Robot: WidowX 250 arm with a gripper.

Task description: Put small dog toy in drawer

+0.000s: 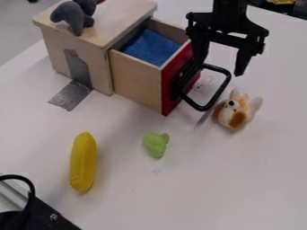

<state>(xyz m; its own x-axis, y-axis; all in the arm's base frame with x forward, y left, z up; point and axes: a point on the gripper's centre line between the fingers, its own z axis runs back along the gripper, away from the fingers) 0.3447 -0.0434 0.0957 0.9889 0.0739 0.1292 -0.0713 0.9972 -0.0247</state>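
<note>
drawer [135,81]: pulled out, red-fronted; blue cloth [150,47] inside, perhaps folded
dog toy [235,110]: small, plush, orange and white, black-nosed
gripper [219,69]: open, fingers spread, near the drawer

The drawer [135,81] is open above, its handle [204,108] jutting near the dog [231,113].

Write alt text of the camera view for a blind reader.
An open gripper hangs near a dog toy and a wooden box with an open drawer holding blue cloth. A grey toy tops the box; a yellow toy and green toy lie on the table.
</note>
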